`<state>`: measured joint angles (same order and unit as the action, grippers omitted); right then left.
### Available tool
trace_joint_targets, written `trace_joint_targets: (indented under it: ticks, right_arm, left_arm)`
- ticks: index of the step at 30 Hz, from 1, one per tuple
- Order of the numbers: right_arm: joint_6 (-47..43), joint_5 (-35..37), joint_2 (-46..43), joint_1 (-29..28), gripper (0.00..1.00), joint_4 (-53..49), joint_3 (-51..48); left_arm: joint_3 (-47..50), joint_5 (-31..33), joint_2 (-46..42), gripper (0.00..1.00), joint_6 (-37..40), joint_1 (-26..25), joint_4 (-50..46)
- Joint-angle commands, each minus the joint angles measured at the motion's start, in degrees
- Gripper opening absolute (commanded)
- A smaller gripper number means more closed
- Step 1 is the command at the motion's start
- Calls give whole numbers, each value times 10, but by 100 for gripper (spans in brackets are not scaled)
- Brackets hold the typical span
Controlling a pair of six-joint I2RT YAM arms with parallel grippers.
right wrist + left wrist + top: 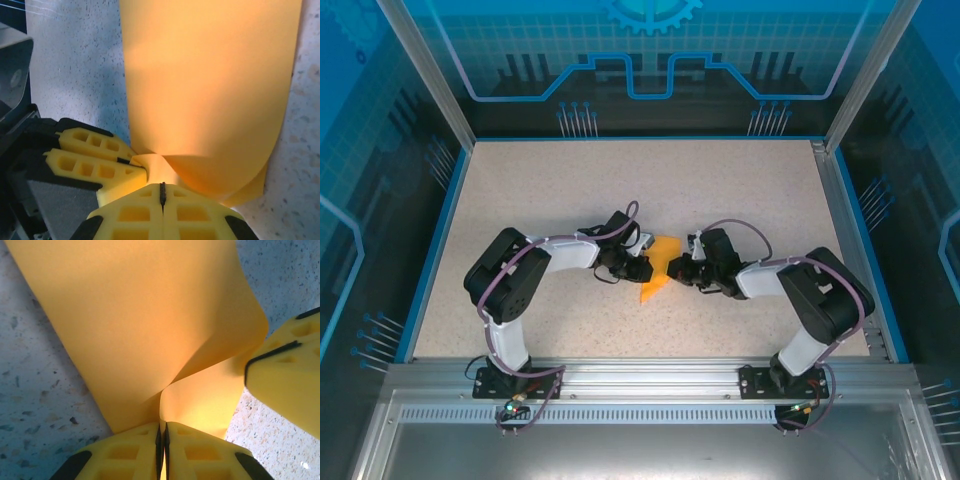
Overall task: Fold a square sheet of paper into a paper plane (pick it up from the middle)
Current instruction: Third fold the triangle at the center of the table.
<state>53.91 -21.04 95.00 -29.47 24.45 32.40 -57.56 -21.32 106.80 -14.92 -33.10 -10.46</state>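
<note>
left gripper (162, 440) still slightly open around, right gripper (162, 192) clamped on the square sheet of paper (135, 325), bowed ahead of the jaws. looked mid-fold; next needed edges matched before creasing.

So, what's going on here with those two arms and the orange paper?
Both arms meet at mid-table over the paper. The left gripper is still slightly open around it and the right gripper is shut on it, at almost the same spot from opposite sides. The sheet bends over on itself in a soft curve. It is not yet a pointed plane.
</note>
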Motion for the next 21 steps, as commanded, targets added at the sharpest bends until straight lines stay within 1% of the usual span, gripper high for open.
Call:
trace_joint_targets:
  ticks: [1,5,8,10,14,17,21]
  right_arm:
    - [-10,-5,20,5,0,-13,14]
    - [-14,36,38,8,0,-70,16]
    - [-4,47,55,12,0,-75,6]
    - [-4,37,58,14,0,-75,11]
    - [-11,20,21,17,0,-82,21]
    - [-19,-1,-8,31,0,-86,26]
    - [-29,-21,-18,50,0,-85,32]
  left_arm:
    - [-1,15,23,14,12,3,-33]
    - [1,15,23,13,13,3,-33]
    - [1,15,23,14,14,3,-35]
    - [1,15,22,14,14,3,-36]
    - [2,15,20,13,15,3,-37]
    - [0,15,20,14,16,3,-38]
    - [-1,15,21,13,16,3,-38]
